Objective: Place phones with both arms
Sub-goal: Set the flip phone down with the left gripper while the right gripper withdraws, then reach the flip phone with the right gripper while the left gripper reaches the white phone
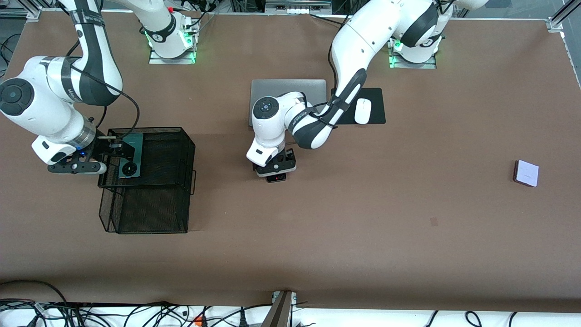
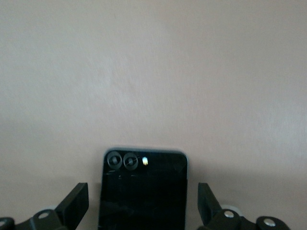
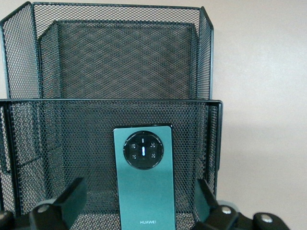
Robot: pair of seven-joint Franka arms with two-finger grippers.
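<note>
Between the spread fingers of my left tool (image 2: 143,206) lay the black phone (image 2: 142,189), flat on the bench (image 1: 363,218), with a gap on each side and neither pad touching it. I judged that arm to be just past the set-down step: the next move called for keeping the fingers open, clear of the phone's narrow sides, and lifting straight up. All around that tool the bench was bare, so it had open room for a lift and a move away; only the laptop (image 1: 281,88) and the mouse (image 1: 362,111) on its pad lay close under the arm's forearm.

My right tool (image 3: 139,206) sat over the upper tier of the black mesh basket (image 1: 154,181), fingers also wide, with the green phone (image 3: 145,177) lying between them on the mesh floor, its camera ring pointing away from the tool. That looked to me like a placing just finished; withdrawing upward was what remained, minding the basket's wire rim, which stood close to both fingers.

The lilac phone (image 1: 526,173) lay well apart from both tools, at the left arm's end of the bench.
</note>
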